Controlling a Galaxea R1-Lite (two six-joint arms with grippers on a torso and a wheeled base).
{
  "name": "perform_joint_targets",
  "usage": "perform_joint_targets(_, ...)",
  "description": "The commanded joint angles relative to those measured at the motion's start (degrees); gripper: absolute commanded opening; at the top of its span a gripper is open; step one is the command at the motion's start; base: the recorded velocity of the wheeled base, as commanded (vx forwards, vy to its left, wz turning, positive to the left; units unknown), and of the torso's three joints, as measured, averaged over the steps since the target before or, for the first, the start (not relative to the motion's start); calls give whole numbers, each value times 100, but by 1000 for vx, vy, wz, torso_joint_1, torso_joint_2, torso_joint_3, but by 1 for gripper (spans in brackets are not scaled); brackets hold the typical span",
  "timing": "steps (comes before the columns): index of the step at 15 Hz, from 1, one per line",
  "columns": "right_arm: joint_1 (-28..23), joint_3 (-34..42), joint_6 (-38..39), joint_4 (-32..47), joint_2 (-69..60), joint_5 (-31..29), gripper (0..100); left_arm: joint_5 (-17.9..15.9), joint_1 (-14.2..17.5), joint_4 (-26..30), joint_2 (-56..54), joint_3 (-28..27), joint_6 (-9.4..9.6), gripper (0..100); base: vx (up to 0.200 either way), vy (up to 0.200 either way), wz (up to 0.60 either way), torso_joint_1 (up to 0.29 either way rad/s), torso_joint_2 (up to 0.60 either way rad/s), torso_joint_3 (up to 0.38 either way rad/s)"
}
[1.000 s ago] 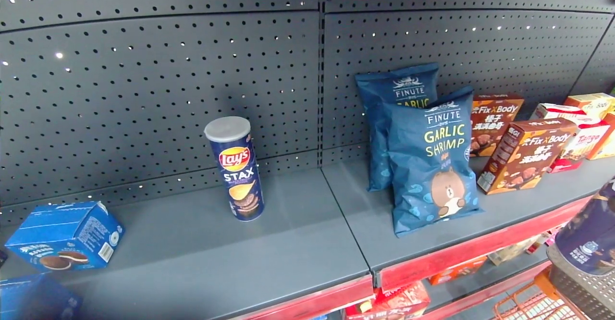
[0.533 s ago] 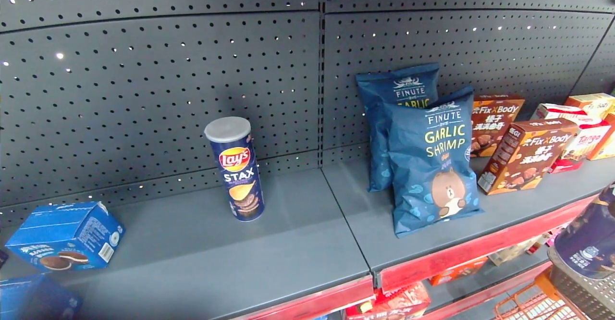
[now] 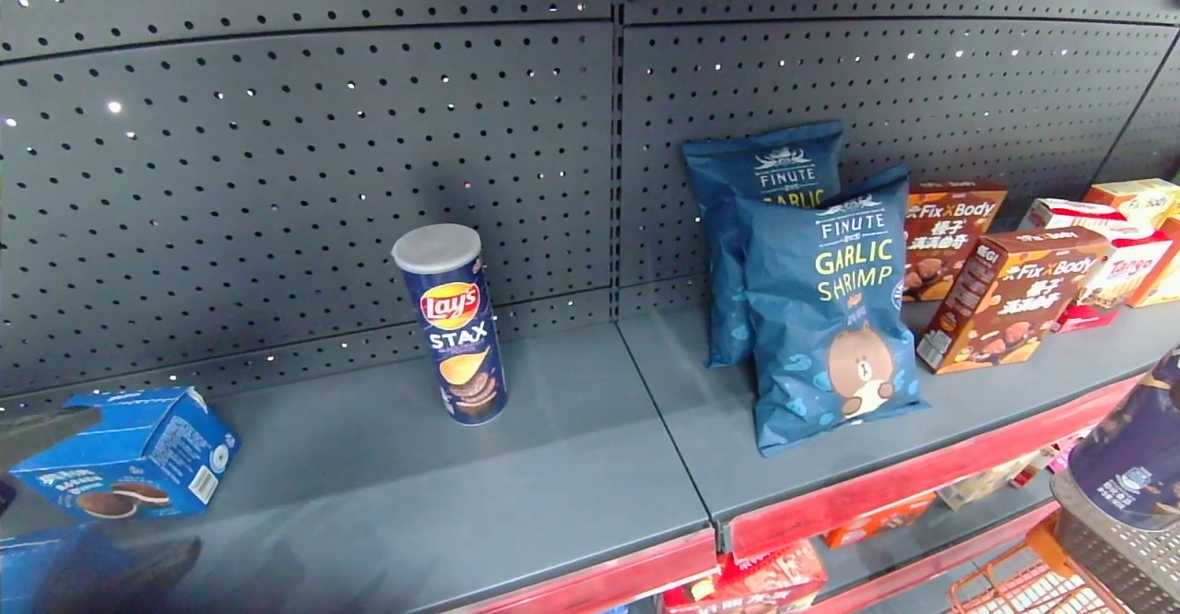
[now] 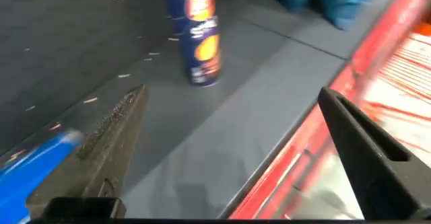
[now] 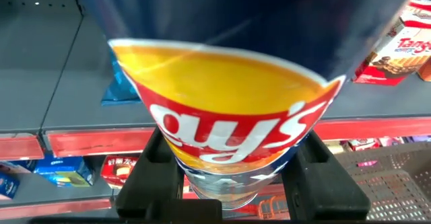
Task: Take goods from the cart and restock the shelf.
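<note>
The shelf [image 3: 572, 466] is only partly stocked, and a corner of the cart [image 3: 1115, 559] is seen in front of it on the right. The step in hand is judged to be the carrying of goods from cart to shelf. A held chip can [image 5: 229, 96] is clamped between the fingers of the right gripper [image 5: 236, 157], just above the cart. For the next move it probably has to be lifted over the red shelf edge and set upright on the bare board. The left gripper [image 4: 232, 96] is spread wide, with nothing in it, over the shelf front. Two blue snack bags [image 3: 825, 319], two brown boxes [image 3: 1014, 296], two blue cookie boxes [image 3: 129, 453] and one standing chip can [image 3: 450, 324] are counted.
</note>
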Motion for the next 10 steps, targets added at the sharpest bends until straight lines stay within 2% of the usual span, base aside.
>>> perform_joint_targets(1,-26,19,10,-3,-15,4,0,-168,-118,-340,1163,59,28,100,0,0,0,0,0,0)
perform_joint_targets(3,-97,133,36,-21,-24,4,0,-177,-364,-630,1778,68,-16,100,0,0,0,0,0,0)
perform_joint_targets(4,-114,230,36,-65,-32,4,0,-238,-426,-859,1945,77,-122,100,0,0,0,0,0,0)
perform_joint_targets(5,-132,335,36,-188,-41,4,0,-528,-470,-1087,2191,33,-553,100,0,0,0,0,0,0)
perform_joint_targets(6,-123,361,45,-223,-41,4,0,-572,-479,-1184,2393,15,-640,100,0,0,0,0,0,0)
perform_joint_targets(7,-123,361,72,-249,-15,4,0,-581,-488,-1421,2727,59,-579,100,0,0,0,0,0,0)
perform_joint_targets(9,-123,335,80,-249,47,13,0,-643,-435,-2107,3237,85,-658,100,0,0,0,0,0,0)
perform_joint_targets(10,-123,335,89,-258,100,13,0,-660,-435,-2274,3483,15,-702,100,0,0,0,0,0,0)
